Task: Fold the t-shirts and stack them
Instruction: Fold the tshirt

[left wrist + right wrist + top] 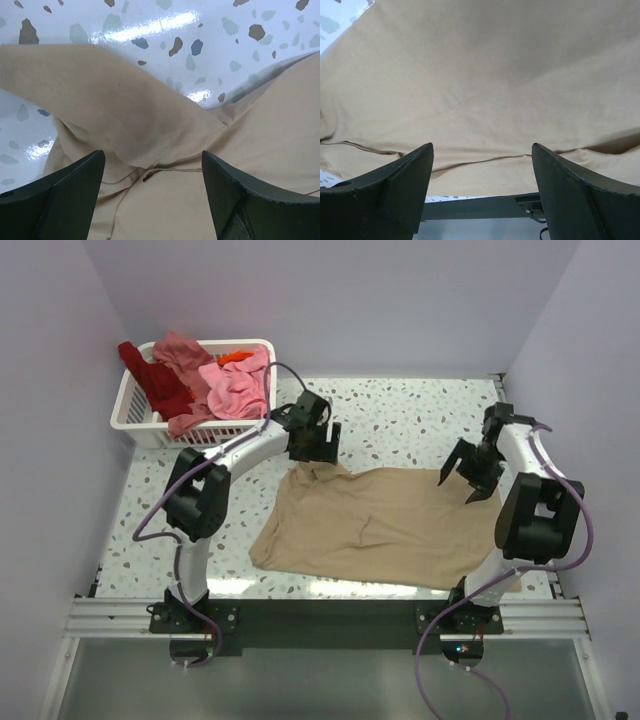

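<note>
i am at the start of folding the tan t-shirt (385, 525), which lies spread but rumpled on the table (400, 410), the other t-shirts (225, 385) heaped in the white basket (135, 410) at the far left. my left jaws hang wide open and empty over the bunched cloth at the shirt's far left corner, and my right jaws, equally wide and empty, hover over its right edge. next, i judge, each must drop and pinch cloth to pull the shirt flat before the first fold.
</note>
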You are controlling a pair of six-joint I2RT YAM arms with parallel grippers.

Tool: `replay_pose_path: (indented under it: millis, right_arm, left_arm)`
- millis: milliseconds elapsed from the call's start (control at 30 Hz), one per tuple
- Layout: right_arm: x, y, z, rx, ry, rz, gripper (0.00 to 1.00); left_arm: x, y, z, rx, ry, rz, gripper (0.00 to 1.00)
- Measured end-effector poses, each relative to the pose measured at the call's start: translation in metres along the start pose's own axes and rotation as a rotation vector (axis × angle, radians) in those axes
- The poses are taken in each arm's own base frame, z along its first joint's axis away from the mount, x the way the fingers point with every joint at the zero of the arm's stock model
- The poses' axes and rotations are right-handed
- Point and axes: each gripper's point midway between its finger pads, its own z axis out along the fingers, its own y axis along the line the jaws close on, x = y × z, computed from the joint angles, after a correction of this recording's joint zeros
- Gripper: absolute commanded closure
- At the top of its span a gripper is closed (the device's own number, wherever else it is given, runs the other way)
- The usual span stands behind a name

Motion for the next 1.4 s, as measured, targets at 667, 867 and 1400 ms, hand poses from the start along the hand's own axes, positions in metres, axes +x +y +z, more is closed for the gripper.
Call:
replay_pose_path:
  millis: [667,867,1400]
  right_arm:
    - [-0.006,-0.019,-0.002,0.006,0.002,0.015,0.17]
    - [-0.008,-0.023,-0.002,0.007,0.001,0.023,0.17]
    - [-0.041,-0.046,0.008,0.047,-0.004,0.078,0.17]
  left_arm:
    - [0.036,0.008,0.010,-0.007,0.093,-0.046,0.29]
    - [0.043,0.008,0.023,-0.001,0.117,-0.068,0.33]
    - [0.044,0.004,0.034,0.017,0.126,-0.095,0.73]
